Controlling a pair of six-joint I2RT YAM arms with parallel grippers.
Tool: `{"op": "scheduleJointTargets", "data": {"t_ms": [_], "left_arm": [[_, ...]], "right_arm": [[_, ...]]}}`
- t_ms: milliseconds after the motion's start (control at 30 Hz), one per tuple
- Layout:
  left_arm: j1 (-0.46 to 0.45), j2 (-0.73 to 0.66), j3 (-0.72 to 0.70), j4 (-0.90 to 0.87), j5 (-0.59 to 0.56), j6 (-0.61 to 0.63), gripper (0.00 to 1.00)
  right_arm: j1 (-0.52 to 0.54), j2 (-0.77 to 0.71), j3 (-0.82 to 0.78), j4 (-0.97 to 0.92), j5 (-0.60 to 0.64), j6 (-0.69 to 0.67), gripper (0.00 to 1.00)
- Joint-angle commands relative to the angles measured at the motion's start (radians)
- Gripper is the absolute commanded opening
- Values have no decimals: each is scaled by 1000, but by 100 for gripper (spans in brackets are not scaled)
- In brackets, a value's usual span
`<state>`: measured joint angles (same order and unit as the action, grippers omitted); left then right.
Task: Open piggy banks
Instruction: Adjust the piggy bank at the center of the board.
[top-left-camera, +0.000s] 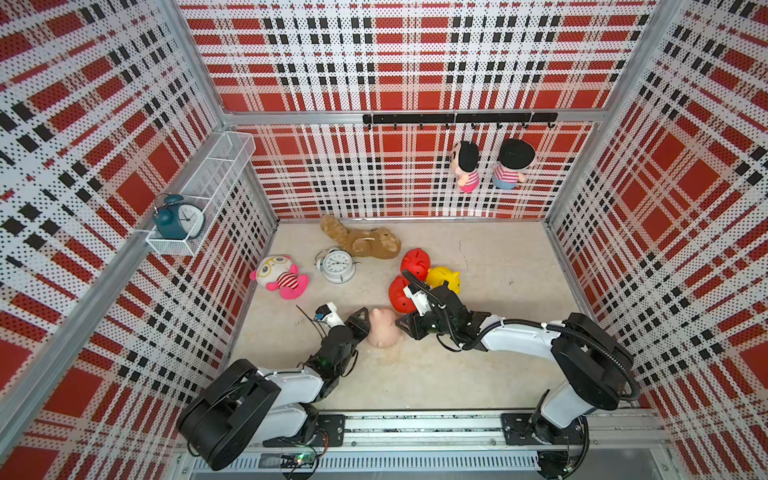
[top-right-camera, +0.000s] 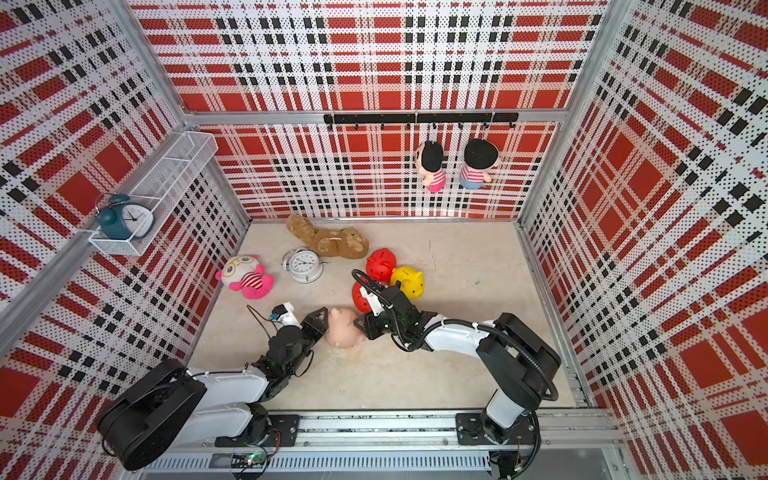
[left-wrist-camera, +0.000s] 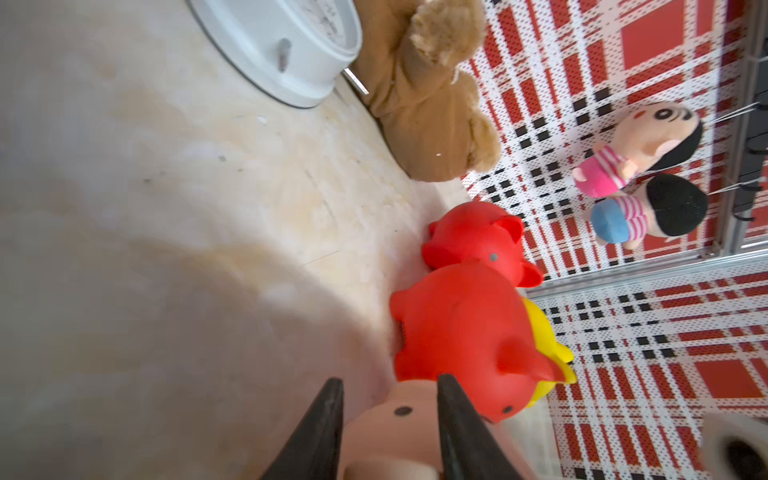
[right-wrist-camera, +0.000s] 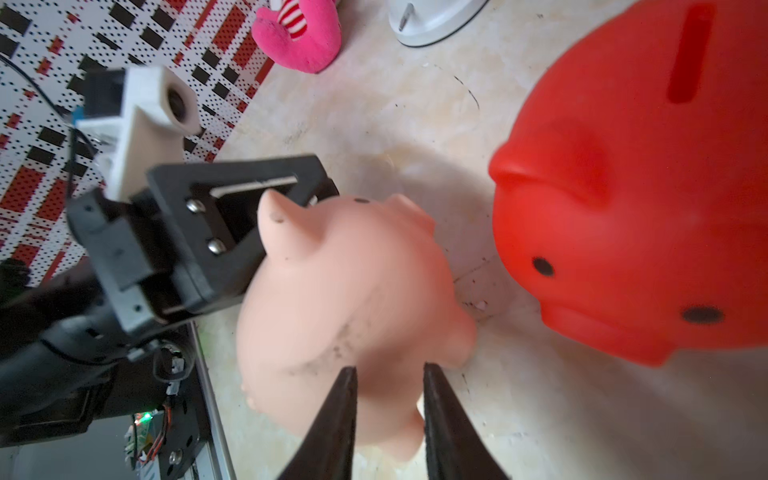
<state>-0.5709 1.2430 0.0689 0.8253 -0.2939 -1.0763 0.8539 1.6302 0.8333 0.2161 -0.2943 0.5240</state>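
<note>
The pale pink piggy bank (top-left-camera: 383, 330) (top-right-camera: 343, 329) lies on the floor between my two grippers. My left gripper (top-left-camera: 365, 323) (left-wrist-camera: 390, 379) is shut on its head end, its fingers on either side of the face (left-wrist-camera: 386, 432). From the opposite side, my right gripper (top-left-camera: 402, 324) (right-wrist-camera: 390, 368) is shut on a leg of the pink piggy bank (right-wrist-camera: 340, 291). Just behind stand two red piggy banks (top-left-camera: 415, 262) (top-left-camera: 398, 296) and a yellow one (top-left-camera: 445, 277). The nearer red piggy bank (right-wrist-camera: 644, 208) shows its coin slot. No belly plug is visible.
A white alarm clock (top-left-camera: 337, 266), a brown teddy (top-left-camera: 365, 241) and a pink plush doll (top-left-camera: 280, 276) lie at the back left of the floor. Two dolls (top-left-camera: 467, 166) (top-left-camera: 509, 164) hang on the back wall. A blue clock (top-left-camera: 178, 216) sits in a wire shelf on the left wall.
</note>
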Motion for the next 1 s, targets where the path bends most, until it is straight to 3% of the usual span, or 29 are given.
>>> {"op": "scheduleJointTargets", "data": {"t_ms": [0, 300, 433, 600, 700, 833, 967], "left_arm": [[42, -55, -25, -60, 51, 62, 46], [123, -198, -28, -177, 69, 113, 60], [126, -261, -3, -254, 88, 158, 77], [127, -303, 45, -361, 145, 265, 88], [133, -296, 96, -444, 202, 361, 100], [134, -253, 193, -593, 244, 480, 98], [132, -202, 230, -611, 279, 479, 98]], "right_arm": [[7, 25, 40, 29, -32, 0, 30], [7, 18, 53, -8, -11, -10, 30], [4, -15, 46, -59, 18, -31, 30], [4, -6, 17, -44, 10, -42, 30], [5, 26, 12, 9, 1, -42, 29], [4, 79, 43, 70, 3, -43, 29], [-4, 116, 62, 124, -4, -31, 29]]}}
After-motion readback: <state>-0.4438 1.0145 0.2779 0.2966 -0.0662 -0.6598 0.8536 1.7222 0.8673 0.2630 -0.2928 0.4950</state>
